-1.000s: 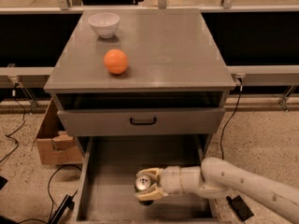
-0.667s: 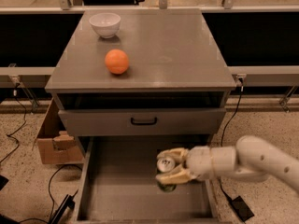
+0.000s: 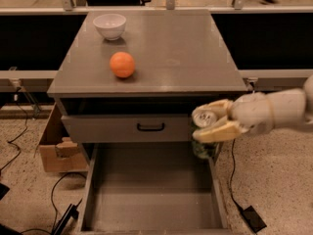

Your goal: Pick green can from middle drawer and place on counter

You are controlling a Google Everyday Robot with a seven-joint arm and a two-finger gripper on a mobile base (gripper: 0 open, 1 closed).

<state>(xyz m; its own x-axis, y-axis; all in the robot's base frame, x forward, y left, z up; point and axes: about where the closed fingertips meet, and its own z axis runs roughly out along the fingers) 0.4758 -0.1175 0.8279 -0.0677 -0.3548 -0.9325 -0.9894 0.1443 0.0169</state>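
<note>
My gripper (image 3: 211, 120) comes in from the right and is shut on the green can (image 3: 204, 148). Its silver top shows between the pale fingers and its green body hangs below them. The can is lifted above the right wall of the open middle drawer (image 3: 146, 199), level with the closed drawer front above. The drawer floor is bare. The counter (image 3: 181, 53) is the grey cabinet top, above and to the left of the gripper.
A white bowl (image 3: 109, 25) and an orange ball (image 3: 122, 64) sit on the counter's left part. The closed drawer front with a black handle (image 3: 150, 127) is just left of the can. A cardboard box (image 3: 55, 146) and cables lie on the floor at the left.
The gripper has lifted the can out of the drawer, moving up and to the right, from the drawer floor to the height of the drawer front above.
</note>
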